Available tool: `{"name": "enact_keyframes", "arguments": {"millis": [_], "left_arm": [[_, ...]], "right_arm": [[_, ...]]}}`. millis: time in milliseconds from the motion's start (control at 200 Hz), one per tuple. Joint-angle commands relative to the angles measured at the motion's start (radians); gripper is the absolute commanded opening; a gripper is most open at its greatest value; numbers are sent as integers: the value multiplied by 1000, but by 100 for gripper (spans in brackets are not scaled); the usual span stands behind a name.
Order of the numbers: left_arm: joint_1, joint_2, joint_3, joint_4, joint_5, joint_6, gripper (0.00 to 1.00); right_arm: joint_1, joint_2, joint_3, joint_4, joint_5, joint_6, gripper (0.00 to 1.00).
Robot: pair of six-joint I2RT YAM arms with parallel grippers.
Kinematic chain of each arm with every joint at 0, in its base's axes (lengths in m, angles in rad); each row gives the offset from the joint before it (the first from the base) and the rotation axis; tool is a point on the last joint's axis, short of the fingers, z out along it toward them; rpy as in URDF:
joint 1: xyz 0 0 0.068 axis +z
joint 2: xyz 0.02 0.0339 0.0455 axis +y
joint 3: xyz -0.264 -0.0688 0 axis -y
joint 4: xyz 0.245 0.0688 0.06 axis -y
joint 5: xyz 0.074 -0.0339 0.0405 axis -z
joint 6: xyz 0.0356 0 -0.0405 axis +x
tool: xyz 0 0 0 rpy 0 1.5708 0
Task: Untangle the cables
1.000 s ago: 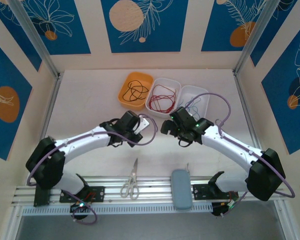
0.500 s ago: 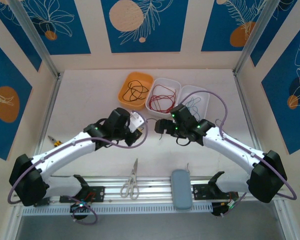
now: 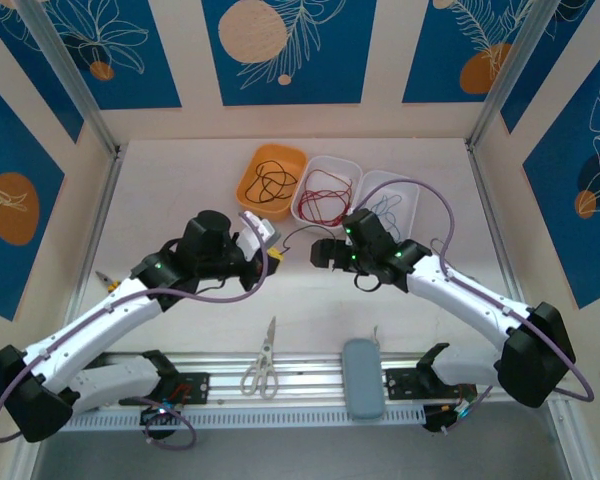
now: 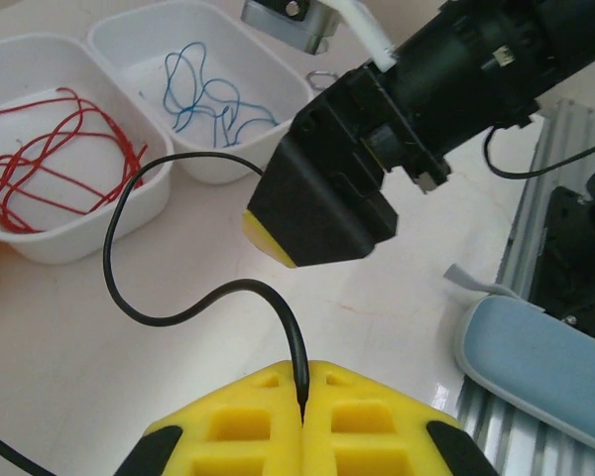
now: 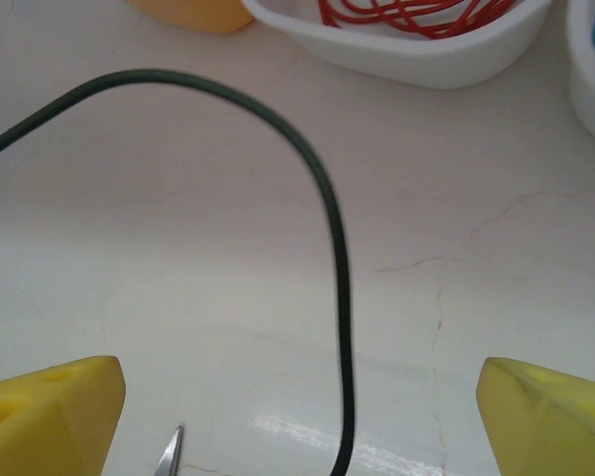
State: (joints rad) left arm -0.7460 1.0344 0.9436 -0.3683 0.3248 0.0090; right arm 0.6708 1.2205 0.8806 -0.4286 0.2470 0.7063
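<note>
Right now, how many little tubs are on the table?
3, in a far row: orange tub left, holding black cables; middle white tub, red cables; right white tub, blue cables. None looks hidden.

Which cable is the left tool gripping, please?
The loose black cable, pinched in the left tool; red cables and blue cables lie in tubs.

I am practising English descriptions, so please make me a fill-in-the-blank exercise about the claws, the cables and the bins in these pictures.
1. The left claw is ___ on a black cable.
2. The right claw is ___, with this cable running between its fingers.
3. The red cables lie in a bin that is ___ in colour.
Missing words: shut; open; white.
</note>
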Motion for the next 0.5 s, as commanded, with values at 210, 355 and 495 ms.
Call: {"name": "enact_keyframes", "arguments": {"millis": [210,355,495], "left_arm": [[40,-25,15,135,71,-95,0],[81,-2,12,251,75,-191,0],[132,43,12,369,40,-299,0]], "right_arm": [[-44,-35,-43,78,-105,-12,52],[-38,-26,-52,128,-155,-4,18],[-2,-2,-38,159,-166,6,0]]}}
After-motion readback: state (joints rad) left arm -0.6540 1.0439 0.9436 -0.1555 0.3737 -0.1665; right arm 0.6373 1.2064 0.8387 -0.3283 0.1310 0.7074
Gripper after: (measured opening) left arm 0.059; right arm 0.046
